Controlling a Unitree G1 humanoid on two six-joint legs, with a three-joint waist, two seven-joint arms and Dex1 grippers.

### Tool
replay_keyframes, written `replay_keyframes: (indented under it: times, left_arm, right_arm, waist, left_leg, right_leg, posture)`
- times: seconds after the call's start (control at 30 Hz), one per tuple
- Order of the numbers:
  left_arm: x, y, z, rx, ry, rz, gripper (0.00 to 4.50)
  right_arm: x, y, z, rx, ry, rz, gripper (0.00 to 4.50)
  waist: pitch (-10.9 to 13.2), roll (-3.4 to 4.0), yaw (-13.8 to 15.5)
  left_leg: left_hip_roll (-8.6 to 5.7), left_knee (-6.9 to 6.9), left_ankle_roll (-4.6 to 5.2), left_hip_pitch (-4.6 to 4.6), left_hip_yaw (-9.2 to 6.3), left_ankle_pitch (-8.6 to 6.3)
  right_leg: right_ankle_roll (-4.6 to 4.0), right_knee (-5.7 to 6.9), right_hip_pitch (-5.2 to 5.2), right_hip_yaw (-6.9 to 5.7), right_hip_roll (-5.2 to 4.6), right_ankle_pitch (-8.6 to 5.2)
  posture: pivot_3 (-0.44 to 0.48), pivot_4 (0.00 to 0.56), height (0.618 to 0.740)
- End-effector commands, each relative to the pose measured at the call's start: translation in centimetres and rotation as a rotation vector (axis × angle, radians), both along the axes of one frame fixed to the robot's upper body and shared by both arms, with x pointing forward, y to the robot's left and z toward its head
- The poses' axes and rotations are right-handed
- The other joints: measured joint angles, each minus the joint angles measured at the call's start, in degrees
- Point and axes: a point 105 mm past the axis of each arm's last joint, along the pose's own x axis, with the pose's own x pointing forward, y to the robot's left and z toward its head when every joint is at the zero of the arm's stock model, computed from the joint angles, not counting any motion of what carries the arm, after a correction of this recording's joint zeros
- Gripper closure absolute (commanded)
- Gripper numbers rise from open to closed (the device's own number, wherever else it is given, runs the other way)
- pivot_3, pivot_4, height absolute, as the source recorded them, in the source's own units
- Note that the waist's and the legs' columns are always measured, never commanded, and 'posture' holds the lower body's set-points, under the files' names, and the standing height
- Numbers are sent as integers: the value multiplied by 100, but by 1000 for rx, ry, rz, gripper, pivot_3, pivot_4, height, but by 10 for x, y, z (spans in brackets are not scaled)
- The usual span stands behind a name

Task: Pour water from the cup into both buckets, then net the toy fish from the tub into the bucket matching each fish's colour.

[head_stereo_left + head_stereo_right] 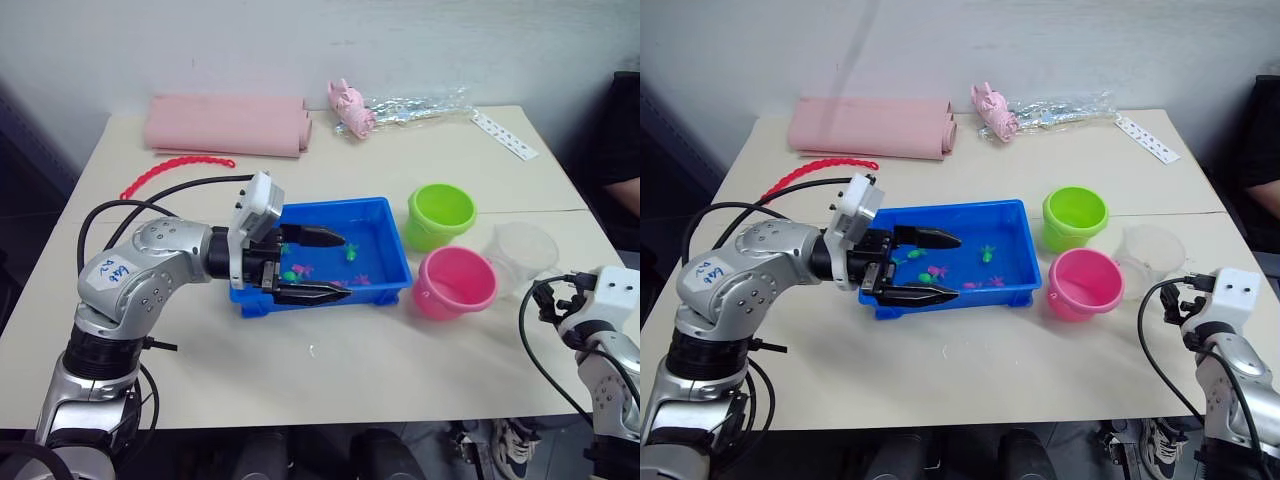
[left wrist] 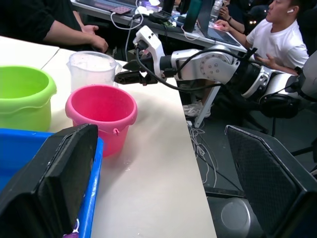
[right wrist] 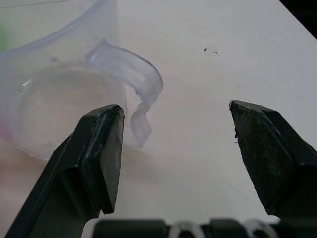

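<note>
Cup [image 3: 59, 99], clear plastic, curved handle

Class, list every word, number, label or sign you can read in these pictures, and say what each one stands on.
Handwritten marks on a white sticker on the left arm: too blurred to read.
Printed marks on the white strip at the table's far right corner: too small to read.
The clear cup, green bucket, pink bucket and blue tub: no text visible.
</note>
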Motion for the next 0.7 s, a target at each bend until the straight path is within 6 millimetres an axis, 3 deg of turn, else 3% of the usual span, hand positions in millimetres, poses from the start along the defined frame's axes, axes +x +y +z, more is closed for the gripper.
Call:
replay_keyframes:
  times: [0.03, 0.6, 0.7]
  left_arm:
    - [-3, 3, 8, -9, -50, 3, 0]
    - [-1, 8, 6, 20, -102, 41, 0]
    - [-1, 9, 6, 23, -107, 46, 0]
  right_arm:
    - [5, -3, 10, -15, -57, -26, 847]
    - [40, -5, 5, 57, -166, -9, 847]
    - [44, -5, 6, 56, -177, -7, 2183]
  waist:
    - [0, 0, -4]
    - [0, 1, -13]
    - [1, 1, -14]
  left_leg:
    - [0, 1, 0, 0, 0, 0]
    - [1, 0, 0, 0, 1, 0]
    - [2, 0, 0, 0, 1, 0]
  right_leg:
    - [0, 0, 0, 0, 1, 0]
    - [0, 0, -2, 1, 2, 0]
    - [0, 0, -2, 0, 2, 0]
  posture:
    - [0, 150, 740]
    - [0, 150, 740]
    - [0, 150, 740]
